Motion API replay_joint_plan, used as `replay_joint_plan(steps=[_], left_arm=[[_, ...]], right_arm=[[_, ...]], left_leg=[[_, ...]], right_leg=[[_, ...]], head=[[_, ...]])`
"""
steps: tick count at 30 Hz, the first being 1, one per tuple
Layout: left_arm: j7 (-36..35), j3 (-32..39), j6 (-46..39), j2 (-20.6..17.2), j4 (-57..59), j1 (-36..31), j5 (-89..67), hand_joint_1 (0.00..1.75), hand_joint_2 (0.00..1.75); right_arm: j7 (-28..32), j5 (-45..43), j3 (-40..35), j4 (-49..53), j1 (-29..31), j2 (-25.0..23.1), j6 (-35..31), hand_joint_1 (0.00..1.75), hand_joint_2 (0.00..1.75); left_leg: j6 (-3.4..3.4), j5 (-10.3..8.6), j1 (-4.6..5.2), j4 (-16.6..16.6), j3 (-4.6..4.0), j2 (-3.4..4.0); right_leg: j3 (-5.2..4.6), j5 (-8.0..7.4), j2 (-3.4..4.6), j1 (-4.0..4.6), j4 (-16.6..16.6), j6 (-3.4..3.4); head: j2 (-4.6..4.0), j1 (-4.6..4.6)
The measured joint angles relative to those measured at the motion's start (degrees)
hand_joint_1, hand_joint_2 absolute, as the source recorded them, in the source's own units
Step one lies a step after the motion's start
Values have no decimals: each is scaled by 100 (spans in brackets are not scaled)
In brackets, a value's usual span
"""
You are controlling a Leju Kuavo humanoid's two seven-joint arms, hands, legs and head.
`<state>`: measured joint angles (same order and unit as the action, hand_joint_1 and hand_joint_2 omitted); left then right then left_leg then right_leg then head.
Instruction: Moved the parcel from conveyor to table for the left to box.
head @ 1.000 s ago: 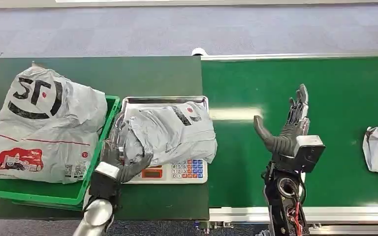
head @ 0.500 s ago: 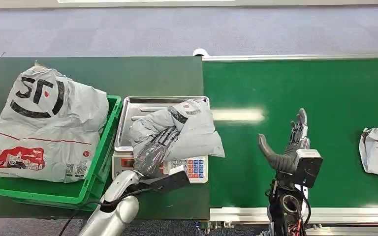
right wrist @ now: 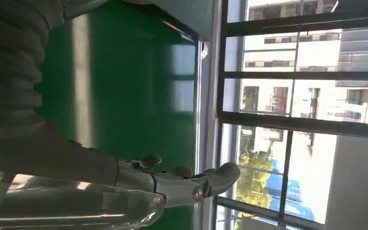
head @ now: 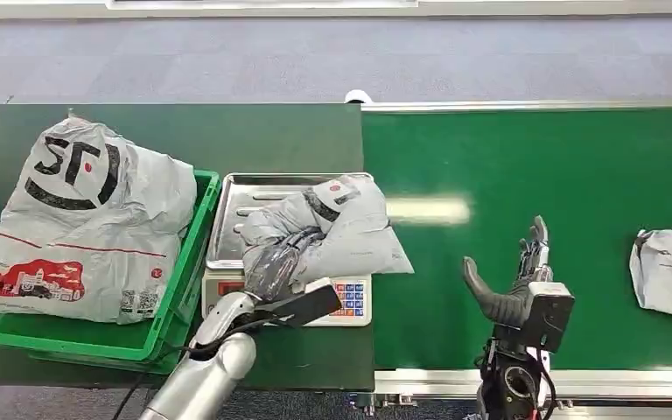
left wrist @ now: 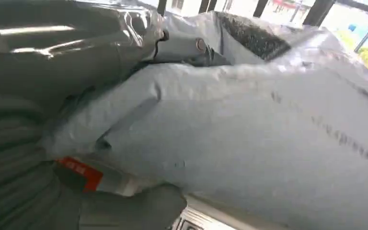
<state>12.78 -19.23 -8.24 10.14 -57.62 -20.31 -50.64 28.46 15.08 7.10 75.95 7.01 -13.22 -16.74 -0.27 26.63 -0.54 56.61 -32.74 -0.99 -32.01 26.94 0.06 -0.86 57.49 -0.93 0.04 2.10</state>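
The grey parcel (head: 337, 232) lay on the steel tray (head: 254, 188) of the weighing scale (head: 332, 302) on the dark table (head: 227, 136), its right edge overhanging toward the conveyor (head: 534, 157). The left hand (head: 271, 262) was closed around the parcel's near left end, fingers over the top and thumb underneath (the left wrist view showed the thumb (left wrist: 129, 211) pressed under the wrapping). The right hand (head: 512, 280) stood over the green belt holding nothing, fingers straight and thumb spread apart. Beside the scale, the green crate (head: 179, 297) held a large grey mailer bag (head: 87, 227) with black lettering, which bulged above the rim. Another grey parcel (head: 669, 271) sat on the belt at the far right edge.
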Motion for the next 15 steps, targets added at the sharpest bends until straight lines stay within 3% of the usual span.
replay_joint_plan(steps=[15], left_arm=[[1190, 282, 42, 13, -634, 395, 1409, 175, 175]], right_arm=[[-15, 2, 37, 0, -34, -20, 116, 0, 175]], left_leg=[[-1, 2, 0, 0, -26, 4]], right_leg=[[-28, 2, 3, 1, 0, 1]], head=[[0, 0]])
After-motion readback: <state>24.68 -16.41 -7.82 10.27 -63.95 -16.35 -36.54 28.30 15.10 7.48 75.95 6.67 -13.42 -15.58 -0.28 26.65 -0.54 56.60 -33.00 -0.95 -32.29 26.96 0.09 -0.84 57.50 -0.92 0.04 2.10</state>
